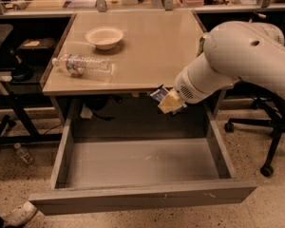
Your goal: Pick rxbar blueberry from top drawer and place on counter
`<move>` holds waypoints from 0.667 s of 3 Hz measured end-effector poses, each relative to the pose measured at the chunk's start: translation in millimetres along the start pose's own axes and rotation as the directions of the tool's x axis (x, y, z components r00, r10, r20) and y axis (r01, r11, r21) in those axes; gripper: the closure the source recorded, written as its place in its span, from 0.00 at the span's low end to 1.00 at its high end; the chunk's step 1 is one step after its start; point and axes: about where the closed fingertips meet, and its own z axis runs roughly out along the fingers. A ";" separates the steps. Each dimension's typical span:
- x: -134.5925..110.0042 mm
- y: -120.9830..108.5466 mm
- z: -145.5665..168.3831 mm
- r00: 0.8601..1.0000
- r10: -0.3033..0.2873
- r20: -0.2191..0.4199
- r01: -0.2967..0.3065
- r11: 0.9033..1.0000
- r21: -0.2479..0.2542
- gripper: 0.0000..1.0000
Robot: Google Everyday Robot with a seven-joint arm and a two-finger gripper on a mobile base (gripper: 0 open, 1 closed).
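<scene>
- The hand (170, 102) hangs at the end of the white arm, just in front of the tabletop's (147, 56) front edge, right of centre, above the back of the open top drawer (142, 198).
- Its fingers are pinched narrow on the rxbar blueberry (157, 93), whose dark wrapper juts up and left of the pads.
- The bar is off the drawer floor, about level with the tabletop edge and close under it.
- Its long axis seems tilted, lower right to upper left.
- The surface lies above and behind the hand, so the hand likely must rise before moving inward, or the bar may catch the edge.
- The bowl (104, 36) and water bottle (83, 65) sit well to the left.
</scene>
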 end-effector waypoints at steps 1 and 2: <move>-17.9 -19.8 -7.6 1.000 -0.003 0.006 0.003 1.000 0.025 1.00; -35.9 -38.6 -1.7 1.000 -0.011 -0.001 0.011 0.999 0.030 1.00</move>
